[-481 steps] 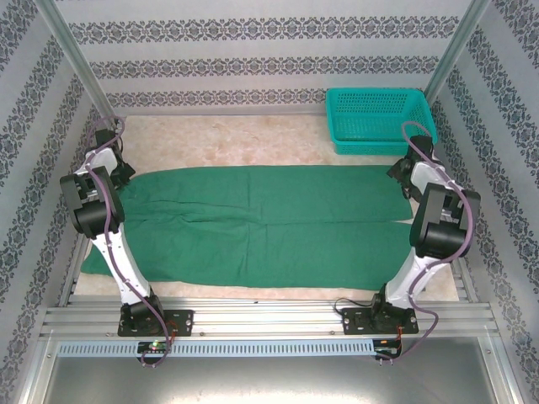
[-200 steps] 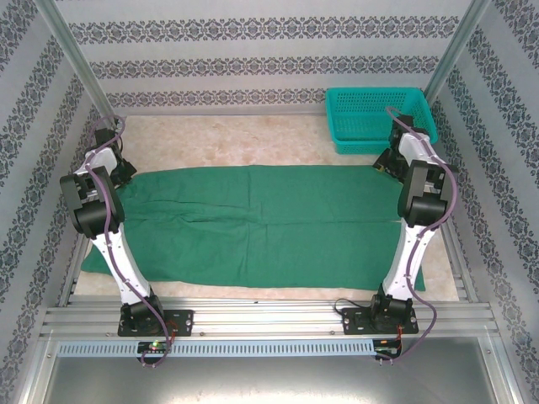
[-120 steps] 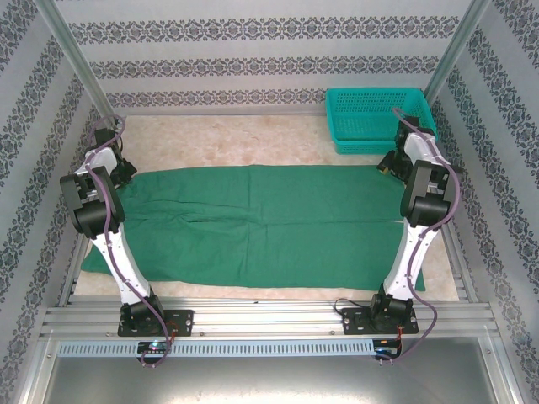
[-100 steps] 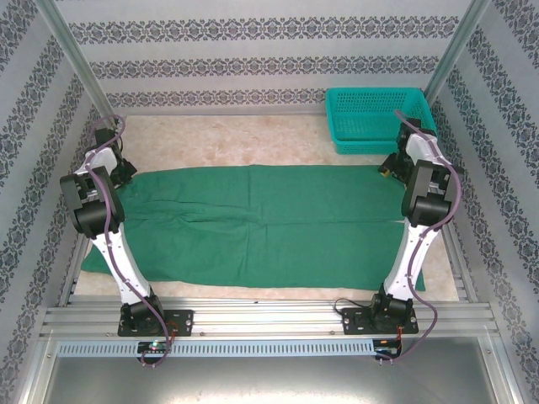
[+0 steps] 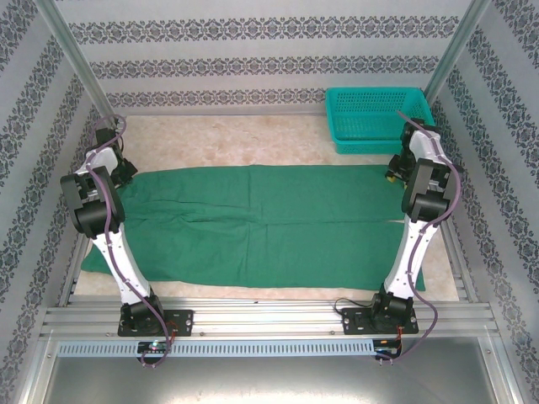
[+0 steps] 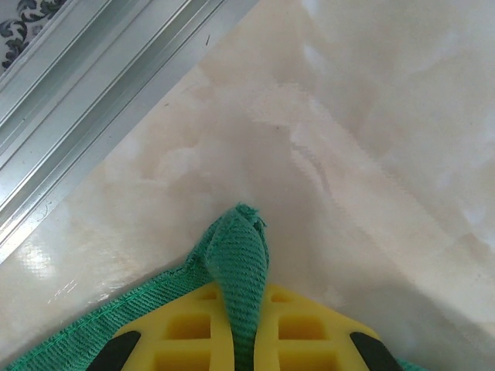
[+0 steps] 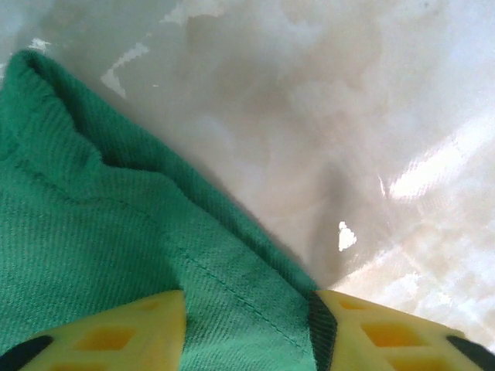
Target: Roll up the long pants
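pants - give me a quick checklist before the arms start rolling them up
1. Left gripper shut on a pants corner: ok.
2. Right gripper shut on the pants: not ok, fingers apart with the edge between them.
3. Pants spread flat on the table: ok.
4. Basket apart from the pants: ok.
5. Cloth under the left arm free of snags: cannot tell.

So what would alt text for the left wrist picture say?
The left tool, yellow-fingered, is shut on a pinched-up fold of the green long pants. Beyond it lies a pale marbled table, with a metal rail across the upper left corner.
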You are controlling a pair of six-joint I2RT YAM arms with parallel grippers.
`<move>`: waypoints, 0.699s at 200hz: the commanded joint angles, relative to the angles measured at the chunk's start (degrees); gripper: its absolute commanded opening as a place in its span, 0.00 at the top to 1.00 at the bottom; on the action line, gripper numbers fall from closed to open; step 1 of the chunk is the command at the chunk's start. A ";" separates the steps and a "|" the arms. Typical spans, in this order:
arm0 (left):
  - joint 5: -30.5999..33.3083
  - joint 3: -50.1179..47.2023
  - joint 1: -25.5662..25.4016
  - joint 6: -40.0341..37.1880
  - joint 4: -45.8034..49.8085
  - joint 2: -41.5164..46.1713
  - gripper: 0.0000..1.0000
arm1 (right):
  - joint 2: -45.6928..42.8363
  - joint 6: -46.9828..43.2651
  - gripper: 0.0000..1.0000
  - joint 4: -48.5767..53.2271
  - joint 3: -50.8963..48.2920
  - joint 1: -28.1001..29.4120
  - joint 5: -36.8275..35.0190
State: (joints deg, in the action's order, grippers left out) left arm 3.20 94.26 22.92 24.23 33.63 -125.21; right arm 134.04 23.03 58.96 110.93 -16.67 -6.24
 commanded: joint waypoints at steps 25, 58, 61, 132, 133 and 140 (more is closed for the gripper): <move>-1.18 0.40 -0.94 -1.39 2.13 -1.45 1.00 | 0.88 -1.43 1.00 -2.76 -2.99 -0.42 0.34; -2.67 -0.93 -0.92 -0.07 0.15 1.07 1.00 | -7.16 0.00 1.00 -8.91 -10.92 0.17 -0.05; -2.94 -0.71 -0.86 0.17 0.16 1.28 1.00 | -7.78 0.03 1.00 -9.26 -11.46 0.24 -0.19; -4.36 9.50 -0.86 3.55 4.94 5.76 1.00 | -18.09 2.46 1.00 -12.13 -13.37 0.54 0.94; -4.26 9.56 -0.86 3.55 4.95 5.85 1.00 | -18.15 2.42 1.00 -12.16 -13.42 0.52 1.04; -3.59 10.08 -0.78 3.55 5.20 6.47 1.00 | -18.94 2.51 1.00 -12.20 -13.65 0.46 1.16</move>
State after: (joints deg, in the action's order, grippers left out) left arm -1.10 100.77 22.83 26.41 35.99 -124.36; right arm 119.52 24.05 48.34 98.39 -16.71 -5.98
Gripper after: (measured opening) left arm 0.080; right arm 0.064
